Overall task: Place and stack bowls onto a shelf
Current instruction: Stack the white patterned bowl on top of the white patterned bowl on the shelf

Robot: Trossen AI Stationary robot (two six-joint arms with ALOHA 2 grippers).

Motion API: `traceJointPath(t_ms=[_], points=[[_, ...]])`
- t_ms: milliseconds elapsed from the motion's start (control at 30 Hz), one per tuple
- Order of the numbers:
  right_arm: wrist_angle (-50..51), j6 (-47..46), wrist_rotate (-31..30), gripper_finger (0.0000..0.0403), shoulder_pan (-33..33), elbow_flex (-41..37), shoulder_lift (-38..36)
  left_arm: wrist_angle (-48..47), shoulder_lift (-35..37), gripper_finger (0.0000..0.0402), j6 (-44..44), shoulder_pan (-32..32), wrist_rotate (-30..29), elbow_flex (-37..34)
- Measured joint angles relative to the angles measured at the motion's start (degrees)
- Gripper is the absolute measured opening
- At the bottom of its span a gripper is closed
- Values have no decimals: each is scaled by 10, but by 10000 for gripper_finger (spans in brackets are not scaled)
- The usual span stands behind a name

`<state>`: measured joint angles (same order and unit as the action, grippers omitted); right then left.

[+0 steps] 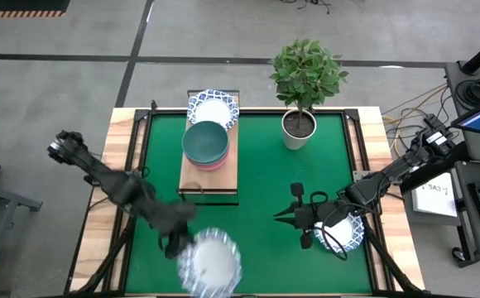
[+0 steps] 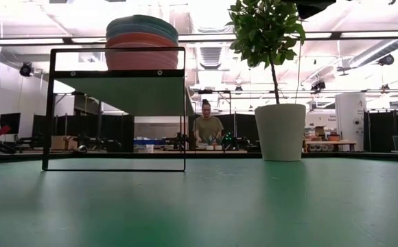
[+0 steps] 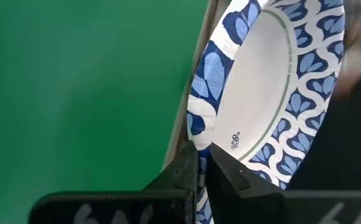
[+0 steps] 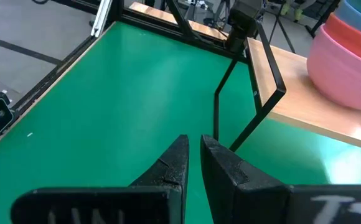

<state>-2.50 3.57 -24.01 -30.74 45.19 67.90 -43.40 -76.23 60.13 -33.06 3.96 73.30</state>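
The shelf (image 1: 209,170) stands on the far left part of the green mat. It carries a white bowl with a blue rim (image 1: 213,109) at its far end and a teal bowl stacked on pink and red ones (image 1: 205,142); the stack (image 2: 144,41) also shows in the low view. My left gripper (image 1: 178,242) is near the table's near edge, shut on another blue-rimmed white bowl (image 1: 211,263). My right gripper (image 1: 281,214) hovers shut over the mat, right of the shelf. Behind it, a third blue-rimmed bowl (image 1: 345,233) sits on the table under the right arm. My left gripper pinches the blue-patterned rim (image 3: 200,134) of the white bowl between its two fingers, one finger (image 3: 183,171) on the outer side and one (image 3: 230,171) on the inner side. The bowl sticks out beyond the fingertips toward the table's right and appears lifted above the mat.
A potted plant in a white pot (image 1: 299,126) stands on the mat's far right part, right of the shelf. Open green mat (image 1: 265,248) lies between the two grippers. In the right wrist view the shelf's black frame (image 4: 255,68) and the pink bowl (image 4: 348,68) are close ahead.
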Motion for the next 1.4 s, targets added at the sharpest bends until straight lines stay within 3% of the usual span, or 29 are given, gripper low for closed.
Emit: traceJointPath(t_ms=[200, 333, 433, 600, 833, 1033, 1200, 1400], points=[[-34, 14, 0, 31, 0, 0, 0, -156, 33, 1, -143, 41, -214, 175], [-36, 15, -1, 31, 0, 10, -2, -297, 28, 0, -172, 84, -373, 288], [-36, 17, -1, 31, 0, 21, -6, -384, 22, 0, -194, 138, -420, 356], [-21, 34, 0, 31, 0, 32, -24, -428, 16, 0, -267, 261, -415, 419], [27, 1, 2, 31, 0, 28, -50, -425, -2, 0, -390, 452, -295, 436], [28, 1, 2, 31, 0, 24, -48, -388, -43, 0, -487, 593, -234, 450], [29, 1, 0, 31, 0, 24, -48, -355, -94, 0, -528, 692, -115, 483], [41, -11, 0, 31, 0, 24, -48, -372, -167, 0, -565, 774, -52, 496]])
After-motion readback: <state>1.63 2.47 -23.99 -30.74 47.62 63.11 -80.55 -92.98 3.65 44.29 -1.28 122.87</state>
